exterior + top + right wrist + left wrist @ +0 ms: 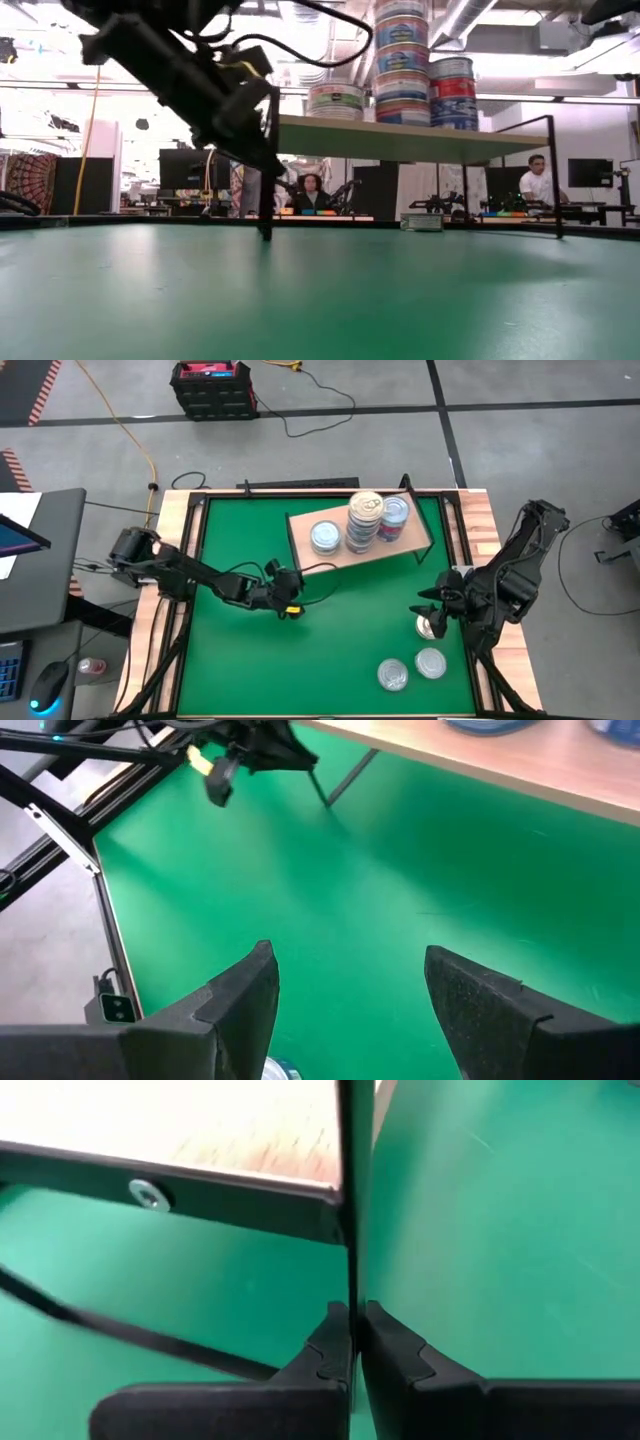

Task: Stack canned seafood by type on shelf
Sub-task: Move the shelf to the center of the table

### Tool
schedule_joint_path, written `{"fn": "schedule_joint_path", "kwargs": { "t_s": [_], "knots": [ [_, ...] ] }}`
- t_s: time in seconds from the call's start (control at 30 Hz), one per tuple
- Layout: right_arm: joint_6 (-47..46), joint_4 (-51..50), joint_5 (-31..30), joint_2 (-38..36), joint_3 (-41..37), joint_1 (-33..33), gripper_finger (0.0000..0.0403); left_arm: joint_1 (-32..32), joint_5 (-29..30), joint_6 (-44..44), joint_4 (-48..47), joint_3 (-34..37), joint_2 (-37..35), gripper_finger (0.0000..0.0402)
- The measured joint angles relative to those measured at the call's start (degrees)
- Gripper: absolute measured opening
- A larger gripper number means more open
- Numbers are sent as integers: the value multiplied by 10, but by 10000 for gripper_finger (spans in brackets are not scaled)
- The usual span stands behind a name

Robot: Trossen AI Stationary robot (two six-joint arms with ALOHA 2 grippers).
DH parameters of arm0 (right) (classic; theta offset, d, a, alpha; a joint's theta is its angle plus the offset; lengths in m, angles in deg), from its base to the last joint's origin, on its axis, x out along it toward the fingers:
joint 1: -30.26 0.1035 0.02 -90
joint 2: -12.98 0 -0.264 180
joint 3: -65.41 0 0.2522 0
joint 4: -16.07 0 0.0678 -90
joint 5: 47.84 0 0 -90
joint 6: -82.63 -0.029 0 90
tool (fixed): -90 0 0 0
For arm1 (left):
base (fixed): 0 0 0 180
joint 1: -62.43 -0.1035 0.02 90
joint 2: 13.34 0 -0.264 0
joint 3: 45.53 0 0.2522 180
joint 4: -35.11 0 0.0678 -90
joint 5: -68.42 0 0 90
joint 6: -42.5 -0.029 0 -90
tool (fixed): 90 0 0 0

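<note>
While I stood by the green table (300, 660), this was how things lay:
Left gripper (290, 603): pinched tight on the thin black leg (355, 1230) at the shelf's near-left corner, fingers (325, 1355) pressed against it from both sides.
Right gripper (430, 622): spread wide, holding nothing, hovering over a loose tin (428, 628) near the table's right edge.
Shelf (335, 555): sat toward the far middle of the table, its light-wood board skewed to the table's edges.
Tins on shelf: one low can (326, 537) at the left, a tall stack (365, 520) just beside it, a shorter stack (396, 517) touching that.
Loose tins: two more (393, 675) (431, 662) lay close together by the near-right corner.
</note>
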Motion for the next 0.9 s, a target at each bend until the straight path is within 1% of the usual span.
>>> {"fn": "schedule_joint_path", "kwargs": {
  "t_s": [0.13,0.23,0.33,0.53,0.7,0.8,0.9],
  "knots": [
    [0,-9,-1,0,0,-13,276,27,-26,-3,3,28,-29,4],
    [-5,-22,-2,0,0,-26,276,47,-25,22,-30,36,-45,4],
    [-7,-39,-3,0,0,-38,276,61,-10,52,-80,36,-59,4],
    [-39,-78,-5,-2,0,-78,276,67,6,73,-147,37,-87,4],
    [-91,-137,-38,-8,0,-117,276,64,10,84,-186,37,-102,7],
    [-94,-166,-41,-6,0,-152,276,64,34,102,-217,37,-107,21],
    [-80,-172,-41,-6,0,-192,276,64,60,124,-252,38,-107,41]
  ]
}}
